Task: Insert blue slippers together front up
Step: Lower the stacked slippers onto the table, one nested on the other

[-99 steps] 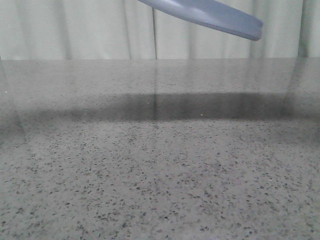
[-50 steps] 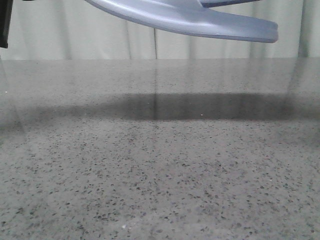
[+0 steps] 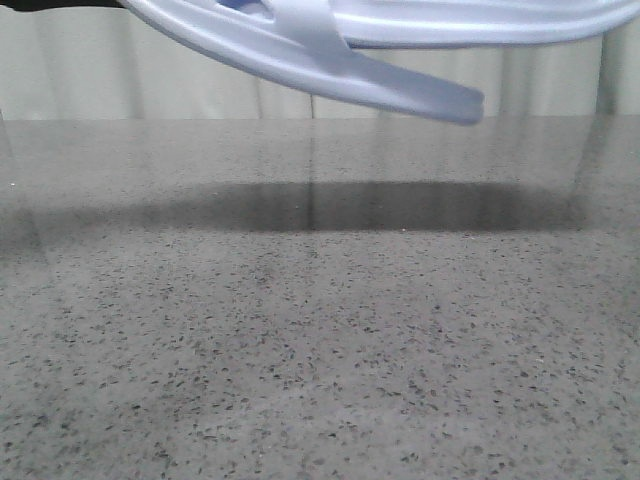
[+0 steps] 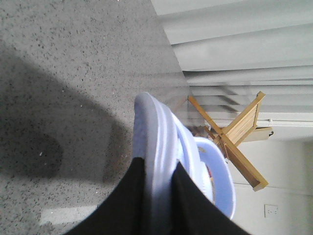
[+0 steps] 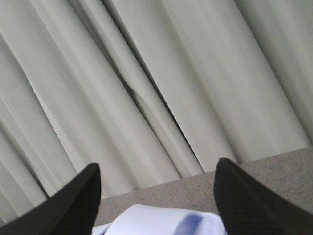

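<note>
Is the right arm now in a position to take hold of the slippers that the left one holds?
Probably yes: the right pincer is open, with a slipper between its fingers and nothing blocking it.

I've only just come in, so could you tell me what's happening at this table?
The robot is holding the pale blue slippers in the air above the speckled grey table, apparently nested together. The left tool is clamped on the edge of one slipper. The right tool is open, its fingers apart either side of a slipper, not gripping it. Nothing is set down yet.
</note>
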`<control>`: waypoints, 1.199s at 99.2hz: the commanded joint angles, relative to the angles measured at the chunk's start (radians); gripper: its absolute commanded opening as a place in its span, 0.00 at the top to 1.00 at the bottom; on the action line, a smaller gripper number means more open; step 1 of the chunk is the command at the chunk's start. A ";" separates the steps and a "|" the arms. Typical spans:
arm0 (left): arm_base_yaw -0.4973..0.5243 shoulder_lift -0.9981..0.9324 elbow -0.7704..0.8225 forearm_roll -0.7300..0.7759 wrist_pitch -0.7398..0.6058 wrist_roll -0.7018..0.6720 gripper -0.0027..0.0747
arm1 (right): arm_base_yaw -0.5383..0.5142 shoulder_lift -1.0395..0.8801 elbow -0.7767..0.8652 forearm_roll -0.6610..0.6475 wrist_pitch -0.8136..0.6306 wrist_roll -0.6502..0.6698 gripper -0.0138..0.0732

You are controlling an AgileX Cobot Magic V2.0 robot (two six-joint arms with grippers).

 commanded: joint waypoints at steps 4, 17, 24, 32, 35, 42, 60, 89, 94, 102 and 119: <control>0.014 -0.025 -0.032 -0.063 0.062 -0.002 0.94 | -0.008 -0.020 -0.032 -0.015 -0.085 -0.032 0.35; 0.014 -0.025 -0.031 -0.061 0.070 0.002 0.94 | -0.008 -0.022 -0.032 -0.015 -0.083 -0.032 0.35; 0.014 -0.025 -0.031 -0.061 0.072 0.004 0.94 | -0.008 -0.022 -0.032 -0.015 -0.083 -0.032 0.35; 0.014 -0.025 -0.023 -0.063 0.073 0.017 0.94 | -0.008 -0.022 -0.032 -0.015 -0.082 -0.032 0.35; 0.014 -0.025 -0.019 -0.063 0.073 0.017 0.94 | -0.008 -0.022 -0.032 -0.015 -0.081 -0.032 0.35; 0.014 -0.025 0.003 -0.063 0.073 0.017 0.94 | -0.008 -0.022 -0.032 -0.015 -0.077 -0.032 0.35; 0.014 -0.025 0.074 -0.070 0.064 0.029 0.94 | -0.008 -0.022 -0.032 -0.015 -0.070 -0.032 0.35; 0.017 -0.025 0.088 -0.073 0.018 0.069 0.94 | -0.008 -0.022 -0.032 -0.015 -0.031 -0.032 0.35; 0.017 -0.025 0.088 -0.073 0.018 0.070 0.94 | -0.008 -0.022 -0.032 -0.015 -0.030 -0.032 0.35; 0.017 -0.025 0.088 -0.073 0.015 0.070 0.94 | -0.008 -0.022 -0.032 -0.015 -0.030 -0.032 0.35; 0.017 -0.021 0.088 -0.062 0.011 0.070 0.94 | -0.008 -0.022 -0.032 -0.015 -0.030 -0.032 0.35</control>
